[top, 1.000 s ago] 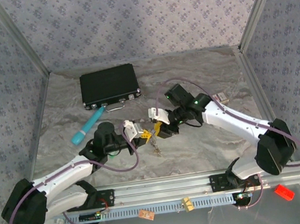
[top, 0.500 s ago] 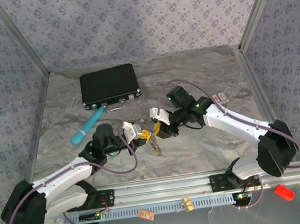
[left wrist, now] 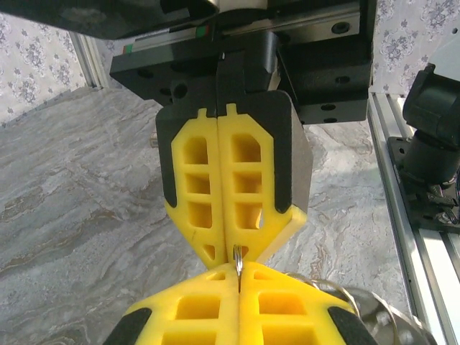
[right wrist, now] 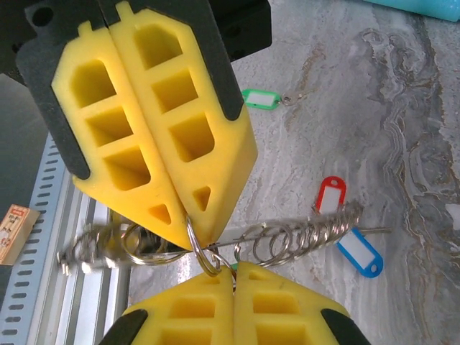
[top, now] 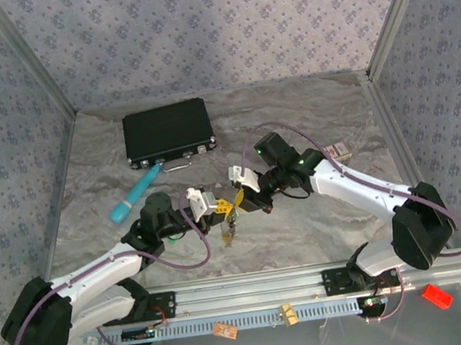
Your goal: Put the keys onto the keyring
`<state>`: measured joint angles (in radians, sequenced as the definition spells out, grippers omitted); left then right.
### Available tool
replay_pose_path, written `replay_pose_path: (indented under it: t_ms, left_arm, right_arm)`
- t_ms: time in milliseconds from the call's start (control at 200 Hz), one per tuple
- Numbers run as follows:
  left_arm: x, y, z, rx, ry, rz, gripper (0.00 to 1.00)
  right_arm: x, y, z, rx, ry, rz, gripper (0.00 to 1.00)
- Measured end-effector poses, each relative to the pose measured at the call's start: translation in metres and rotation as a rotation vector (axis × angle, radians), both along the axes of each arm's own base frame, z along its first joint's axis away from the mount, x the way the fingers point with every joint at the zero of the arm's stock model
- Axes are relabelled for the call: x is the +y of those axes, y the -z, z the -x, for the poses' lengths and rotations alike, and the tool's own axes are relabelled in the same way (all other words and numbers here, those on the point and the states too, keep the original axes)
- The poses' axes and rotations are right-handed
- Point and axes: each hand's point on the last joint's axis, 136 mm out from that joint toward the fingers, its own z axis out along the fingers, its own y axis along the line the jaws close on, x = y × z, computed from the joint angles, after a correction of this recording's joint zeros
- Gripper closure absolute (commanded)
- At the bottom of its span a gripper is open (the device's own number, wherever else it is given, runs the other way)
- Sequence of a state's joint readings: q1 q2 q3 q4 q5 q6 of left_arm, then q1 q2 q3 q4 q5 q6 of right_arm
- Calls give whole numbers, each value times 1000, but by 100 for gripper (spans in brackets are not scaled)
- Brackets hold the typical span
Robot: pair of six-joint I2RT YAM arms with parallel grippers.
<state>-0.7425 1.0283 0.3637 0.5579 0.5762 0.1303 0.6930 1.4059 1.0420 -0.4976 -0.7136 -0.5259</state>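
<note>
The keyring (right wrist: 205,253), a thin silvery wire loop, is pinched between both yellow-fingered grippers, which meet tip to tip above the table's middle. My left gripper (left wrist: 238,277) is shut on its edge, with further loops (left wrist: 359,298) trailing to the right. My right gripper (right wrist: 233,272) is shut on the same ring from the opposite side. A row of small rings on a wire (right wrist: 309,237) hangs off it. Three keys lie loose on the marble: a green one (right wrist: 259,98), a red one (right wrist: 330,194) and a blue one (right wrist: 359,253). From above, the left gripper (top: 218,211), the right gripper (top: 247,197) and the dangling bunch (top: 228,234) sit together.
A black case (top: 168,131) lies at the back left, with a teal tube (top: 134,195) in front of it. A small object (top: 340,150) rests by the right arm. The metal rail (top: 255,293) runs along the near edge.
My right gripper has closed its fingers onto the keyring. The dangling bunch has shifted slightly left. The left gripper stayed shut.
</note>
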Motion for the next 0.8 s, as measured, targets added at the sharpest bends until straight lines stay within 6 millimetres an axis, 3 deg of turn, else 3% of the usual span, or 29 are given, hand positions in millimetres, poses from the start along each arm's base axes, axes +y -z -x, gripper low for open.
replay_pose_path:
  t_ms: [170, 315, 490, 800]
  left_arm:
    - [-1, -1, 1, -6, 5, 5, 100]
    - [-1, -6, 4, -23, 12, 21, 100]
    - [0, -3, 5, -20, 11, 18, 100]
    - [0, -1, 5, -16, 10, 16, 100]
  right_arm:
    - [-4, 2, -4, 13, 26, -11, 76]
    - [-14, 3, -4, 5, 64, -21, 66]
    - [-22, 5, 2, -60, 90, -25, 63]
    - [-11, 21, 6, -87, 97, -19, 61]
